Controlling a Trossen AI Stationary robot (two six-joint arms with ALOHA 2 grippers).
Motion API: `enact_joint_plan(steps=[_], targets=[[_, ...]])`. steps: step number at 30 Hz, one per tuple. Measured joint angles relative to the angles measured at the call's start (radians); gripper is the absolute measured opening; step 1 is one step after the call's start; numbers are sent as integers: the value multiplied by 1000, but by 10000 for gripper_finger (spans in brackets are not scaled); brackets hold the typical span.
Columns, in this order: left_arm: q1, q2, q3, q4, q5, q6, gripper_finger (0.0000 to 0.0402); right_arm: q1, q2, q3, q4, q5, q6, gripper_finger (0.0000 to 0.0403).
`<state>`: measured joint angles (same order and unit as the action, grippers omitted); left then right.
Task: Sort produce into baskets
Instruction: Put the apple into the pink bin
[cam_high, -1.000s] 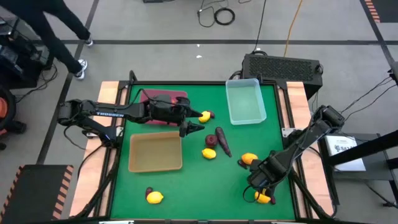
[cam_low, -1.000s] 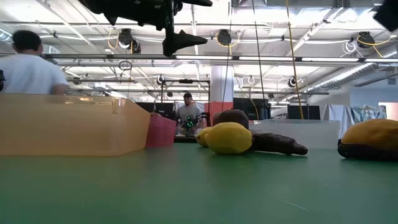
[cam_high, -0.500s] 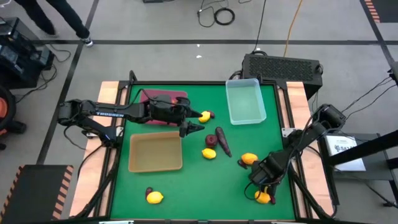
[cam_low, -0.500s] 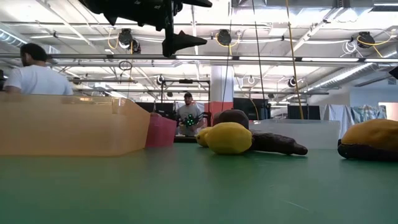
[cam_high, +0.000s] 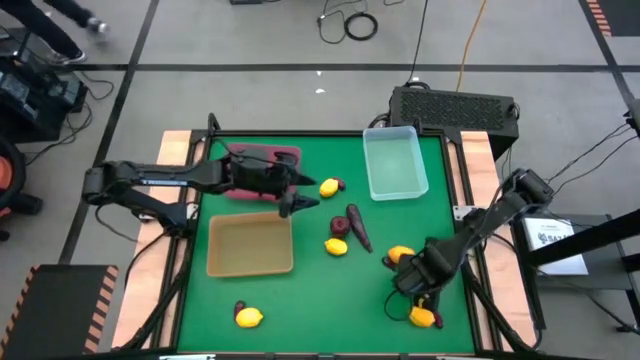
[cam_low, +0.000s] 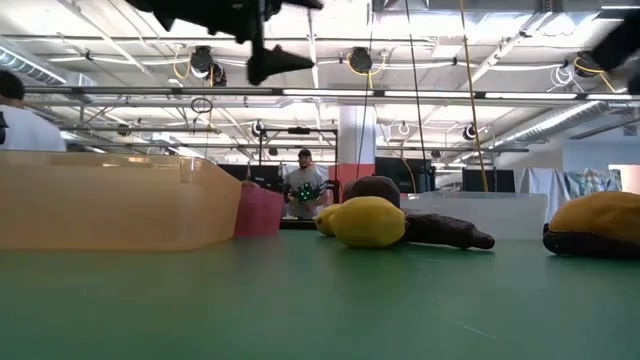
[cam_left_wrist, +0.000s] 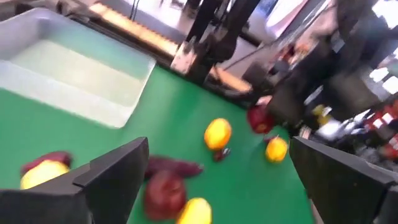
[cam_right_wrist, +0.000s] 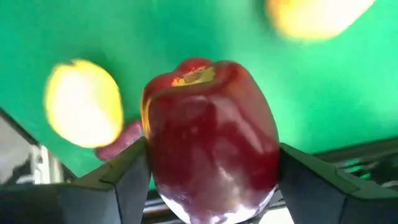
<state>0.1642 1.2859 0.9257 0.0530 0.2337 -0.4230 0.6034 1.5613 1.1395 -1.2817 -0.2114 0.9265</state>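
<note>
My right gripper (cam_high: 410, 284) is near the table's right front, shut on a dark red round fruit (cam_right_wrist: 208, 143). My left gripper (cam_high: 298, 206) is open and empty above the table, between the maroon-pink tray (cam_high: 262, 159) and the tan tray (cam_high: 250, 245). The clear bin (cam_high: 394, 164) stands at the far right. On the green mat lie yellow fruits (cam_high: 337, 246) (cam_high: 249, 317) (cam_high: 329, 187), an orange one (cam_high: 401, 256), a dark red fruit (cam_high: 340, 224) and a purple eggplant (cam_high: 359, 230). My right gripper pinches the dark red fruit's two sides (cam_right_wrist: 152, 155) between its two fingers (cam_right_wrist: 124, 180). The fruit fills the gap between them, its stem end (cam_right_wrist: 196, 74) pointing away from the wrist. It is held clear of the mat.
Another yellow fruit (cam_high: 423, 317) lies just in front of my right gripper near the table's front right corner. A black box (cam_high: 455, 105) stands behind the table. A person (cam_low: 303, 180) stands in the room beyond the table.
My right gripper has gone a little toward the table's far edge with the red fruit. My left gripper has gone slightly toward the table's left edge and stays open.
</note>
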Motion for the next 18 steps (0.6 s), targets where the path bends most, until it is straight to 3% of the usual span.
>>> enact_joint_plan(steps=[4, 8, 11, 18], targets=[[12, -73, 0, -145, -64, 75, 395, -98, 0, 143, -65, 135, -93, 283], [22, -125, 0, -306, -172, 140, 395, -240, -1, 238, 23, 277, -207, 283], [36, -150, 0, -435, -268, 151, 395, -368, -2, 255, 231, 349, -307, 283], [71, -155, 0, -748, -577, 94, 395, -624, 80, 256, 916, 344, -572, 283]])
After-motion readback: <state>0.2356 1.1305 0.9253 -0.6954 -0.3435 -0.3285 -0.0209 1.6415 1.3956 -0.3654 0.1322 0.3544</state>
